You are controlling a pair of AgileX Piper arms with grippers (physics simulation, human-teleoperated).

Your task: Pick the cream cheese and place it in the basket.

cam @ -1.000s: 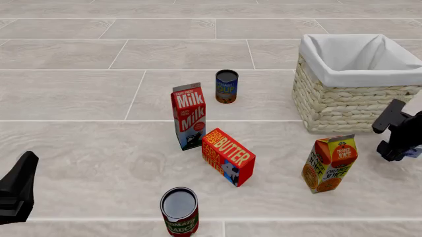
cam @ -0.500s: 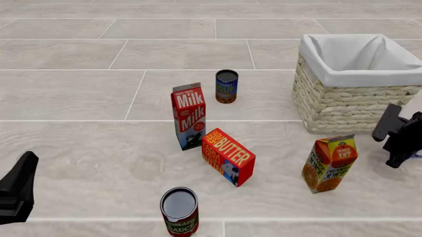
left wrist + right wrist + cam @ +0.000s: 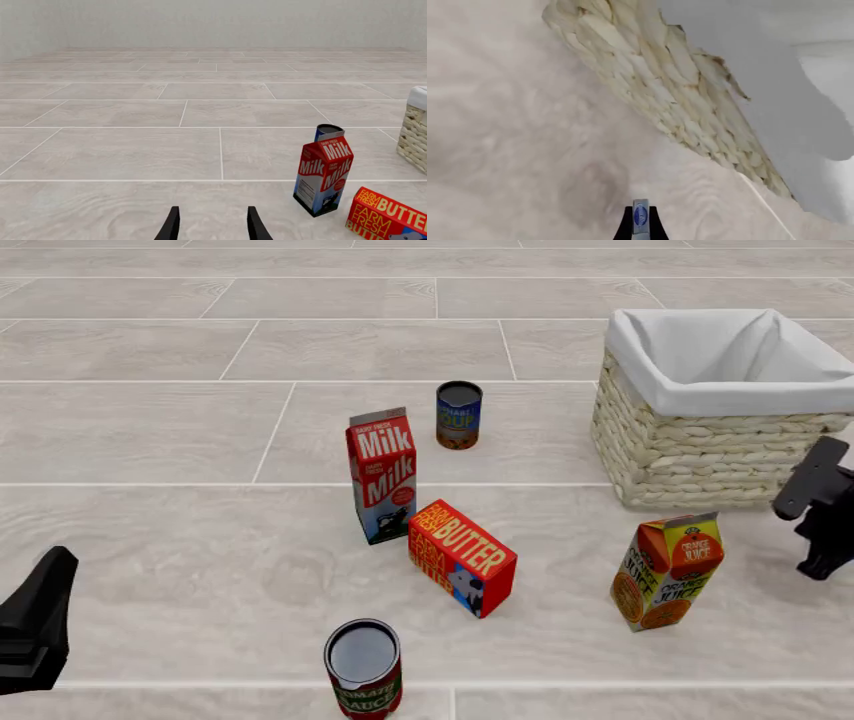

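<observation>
Now: pale grey tiled floor (image 3: 160,430) | right pincer (image 3: 640,227) gripping cream cheese (image 3: 640,216) | left pincer (image 3: 212,225) parted

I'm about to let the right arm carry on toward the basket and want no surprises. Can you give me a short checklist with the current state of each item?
1. Cream cheese held between the right gripper fingers: ok, seen edge-on in the right wrist view.
2. Grip firm enough for the lift: cannot tell.
3. Basket upright, liner open: ok.
4. Basket interior free: cannot tell fully; only the liner shows.
5. Gripper above the basket rim: not ok; in the front view it sits beside the wicker wall.
6. Left gripper out of the way: ok, open and far to the left.
</observation>
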